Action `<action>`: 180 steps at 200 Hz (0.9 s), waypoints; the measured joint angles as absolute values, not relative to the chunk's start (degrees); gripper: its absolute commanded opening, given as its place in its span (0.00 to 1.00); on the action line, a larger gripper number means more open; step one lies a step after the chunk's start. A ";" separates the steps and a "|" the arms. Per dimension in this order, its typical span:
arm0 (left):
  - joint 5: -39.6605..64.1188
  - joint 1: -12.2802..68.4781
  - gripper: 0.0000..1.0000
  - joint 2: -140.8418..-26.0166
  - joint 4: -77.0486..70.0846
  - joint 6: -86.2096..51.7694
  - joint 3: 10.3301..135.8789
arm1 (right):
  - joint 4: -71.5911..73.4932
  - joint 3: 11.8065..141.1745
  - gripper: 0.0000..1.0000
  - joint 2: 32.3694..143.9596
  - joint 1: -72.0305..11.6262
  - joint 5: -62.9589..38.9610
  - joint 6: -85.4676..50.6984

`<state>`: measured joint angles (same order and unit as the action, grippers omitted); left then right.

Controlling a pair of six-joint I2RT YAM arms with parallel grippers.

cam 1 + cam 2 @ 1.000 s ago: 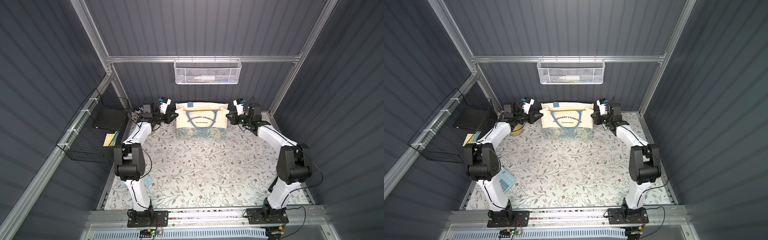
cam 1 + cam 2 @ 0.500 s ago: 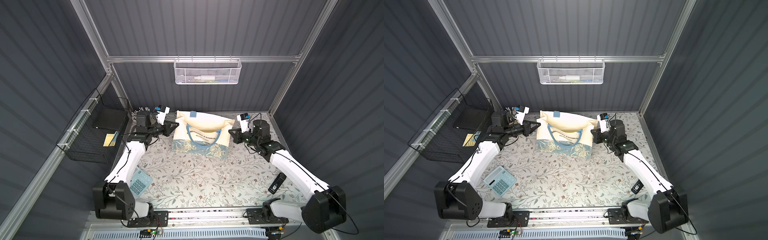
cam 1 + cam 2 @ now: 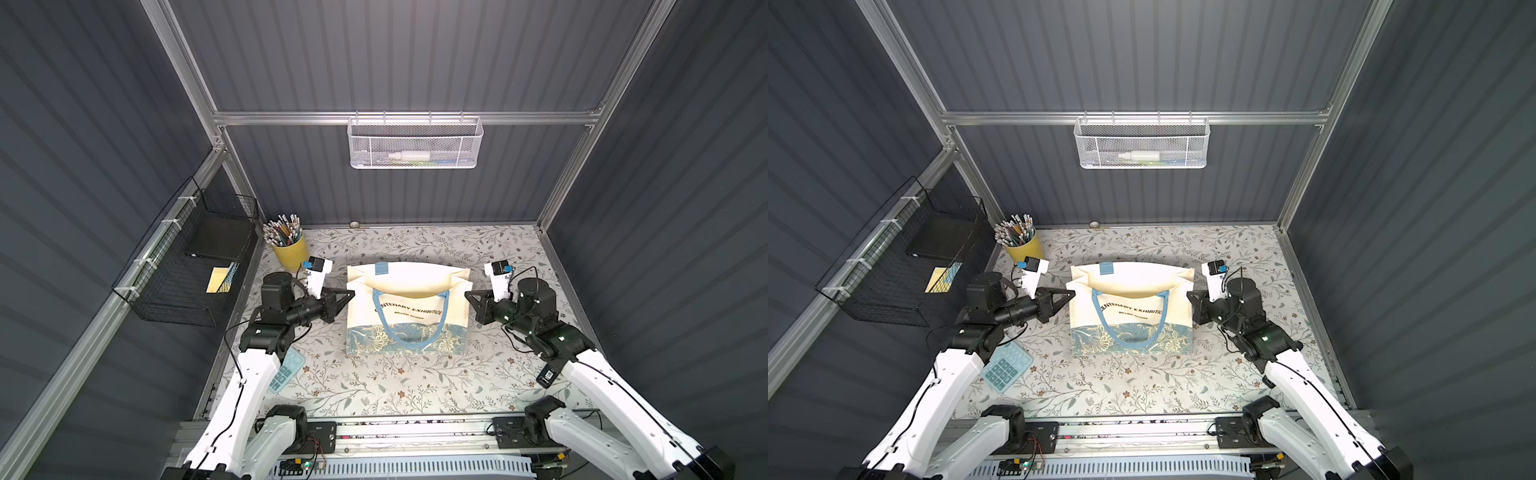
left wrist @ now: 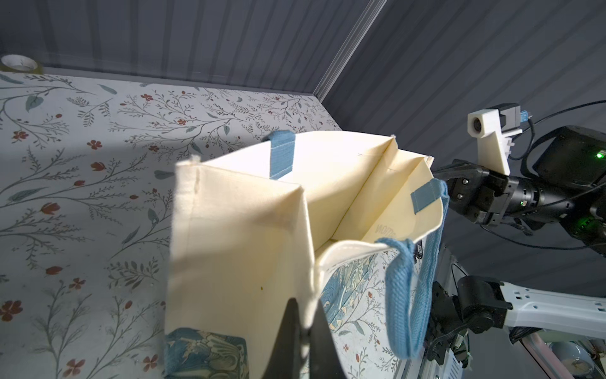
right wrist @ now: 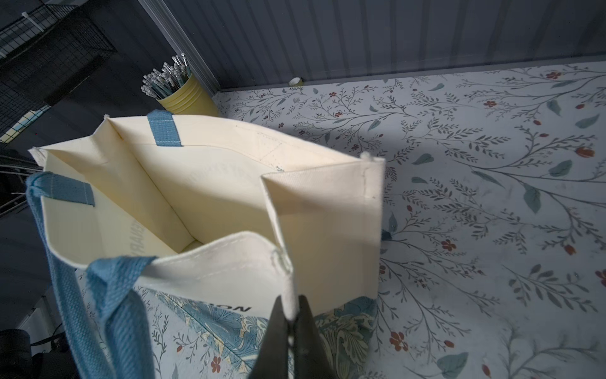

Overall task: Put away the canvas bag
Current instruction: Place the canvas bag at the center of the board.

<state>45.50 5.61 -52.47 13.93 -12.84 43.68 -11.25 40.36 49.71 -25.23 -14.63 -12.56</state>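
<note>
- The canvas bag [image 3: 409, 291] has black capitals across its front, "CENTENARY EXHIBITION", seen in both top views [image 3: 1131, 291]. A blue handle crosses the first and last letters.
- Under them is a smaller black line, barely legible, that seems to say "WILLIAM MORRIS".
- In the right wrist view the closing letters "ION" show upside down on the bag [image 5: 236, 317].
- In the left wrist view faint print shows through the cloth, unreadable.
- The key marks on the calculator [image 3: 1007, 365] are too small to read.

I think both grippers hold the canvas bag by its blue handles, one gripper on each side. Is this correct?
Not the handles. The left gripper and the right gripper each pinch a cream side edge of the canvas bag, one on each side; both wrist views show it. The front blue handle hangs free.
</note>
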 measured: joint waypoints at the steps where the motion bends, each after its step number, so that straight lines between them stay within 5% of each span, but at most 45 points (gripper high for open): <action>1: 45.50 5.61 0.00 -52.45 13.93 -12.86 43.66 | -11.27 40.36 0.00 49.69 -25.26 -14.57 -12.56; 84: 43.62 5.63 0.00 -55.18 16.84 -14.31 42.83 | -12.25 37.30 0.00 49.21 -25.89 -10.76 -13.69; 129: 43.16 5.72 0.15 -55.33 19.55 -14.59 42.76 | -14.09 37.23 0.00 50.09 -26.98 -9.74 -15.99; 154: 43.31 5.72 0.24 -53.71 20.58 -15.73 42.50 | -16.25 37.30 0.07 49.78 -28.25 -9.72 -18.15; 180: 43.48 5.72 0.35 -51.18 21.54 -16.99 41.67 | -18.72 37.28 0.31 48.58 -29.87 -9.39 -19.99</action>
<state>43.48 5.72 -51.18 21.54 -16.99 41.67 -18.72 37.28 48.58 -29.87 -9.39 -19.99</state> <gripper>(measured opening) 0.310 0.239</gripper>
